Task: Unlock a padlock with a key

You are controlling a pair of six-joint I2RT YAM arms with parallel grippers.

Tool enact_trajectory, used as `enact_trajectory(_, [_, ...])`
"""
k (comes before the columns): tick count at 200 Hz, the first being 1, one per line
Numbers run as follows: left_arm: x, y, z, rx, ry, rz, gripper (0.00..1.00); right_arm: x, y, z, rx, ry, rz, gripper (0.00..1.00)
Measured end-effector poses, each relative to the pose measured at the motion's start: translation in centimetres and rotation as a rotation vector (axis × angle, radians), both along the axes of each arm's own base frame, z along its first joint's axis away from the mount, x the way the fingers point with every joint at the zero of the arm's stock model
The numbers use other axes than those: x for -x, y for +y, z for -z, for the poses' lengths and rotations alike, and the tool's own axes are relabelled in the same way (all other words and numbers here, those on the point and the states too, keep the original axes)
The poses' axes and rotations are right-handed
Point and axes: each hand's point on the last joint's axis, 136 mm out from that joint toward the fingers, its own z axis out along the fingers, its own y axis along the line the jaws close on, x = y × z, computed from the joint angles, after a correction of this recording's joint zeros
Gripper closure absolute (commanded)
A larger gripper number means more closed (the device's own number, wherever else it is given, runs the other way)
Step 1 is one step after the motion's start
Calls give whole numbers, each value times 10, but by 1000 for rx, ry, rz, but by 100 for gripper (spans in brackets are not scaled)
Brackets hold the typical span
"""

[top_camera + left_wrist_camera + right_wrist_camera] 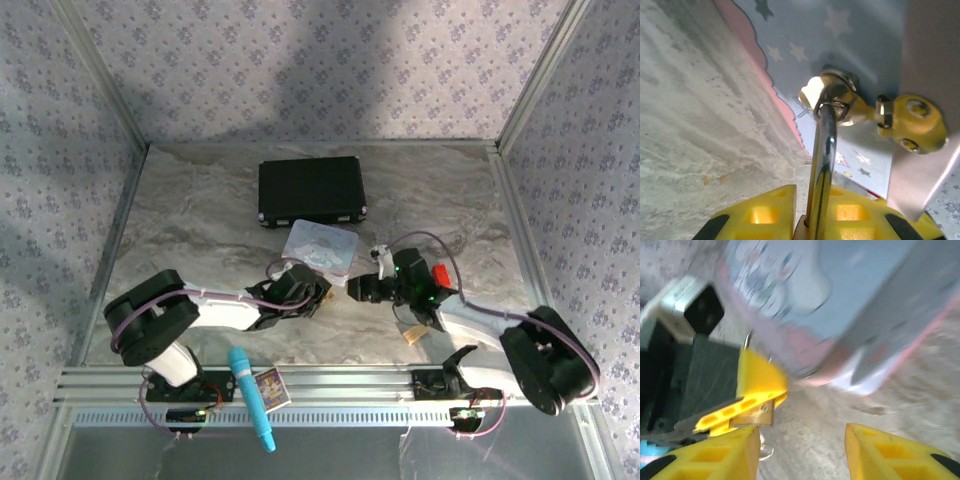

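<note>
In the left wrist view my left gripper (812, 205) is shut on the padlock (823, 150). The brass body sits between the yellow fingers, and the silver shackle rises through the gold hasp (837, 97) of the pastel tin box (860, 45). The right wrist view shows the padlock (753, 415) as a brass block in the left gripper's yellow fingers (759, 374). A small silvery glint, apparently the key (764, 452), shows just under it, though blur hides whether it touches the lock. My right gripper (802, 440) is open, with only bare table between its fingers. In the top view, the left gripper (316, 290) and right gripper (356, 290) face each other in front of the tin (320, 246).
A black case (312, 190) lies behind the tin. A small red piece (437, 272) and a tan wooden block (410, 335) sit by the right arm. A blue tube (251, 396) and a small card (271, 388) rest on the front rail.
</note>
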Motion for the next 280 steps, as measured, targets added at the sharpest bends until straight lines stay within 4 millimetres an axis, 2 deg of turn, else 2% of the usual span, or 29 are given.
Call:
enact_trajectory(19, [2,3,2,-32,-2,16,100,-8,-14,-7,20,-19,97,37])
enact_trajectory(46, [3,4,4,-103,-10,59,100,-19,-25,-5,69,14,191,37])
enact_trajectory(89, [5,6,9,-186,-30,120,100,-47,-6,7,67,123,240,38])
enact_trajectory(117, [5,10,9,-290,-50,187,100,-67,4,5,78,122,264,43])
enact_trajectory(153, [8,24,7,-479,-69,310,100,-91,7,2,141,123,298,43])
enact_trajectory(217, [2,52,26,-800,-66,443,92,-98,23,4,144,143,256,43])
enact_trajectory(236, [0,55,28,-878,-66,455,85,-99,26,4,137,145,247,43])
enact_trajectory(267, [1,58,28,-1013,-79,476,83,-98,26,5,137,147,246,43])
enact_trajectory(280, [3,59,27,-1056,-83,484,79,-98,26,5,137,147,246,42])
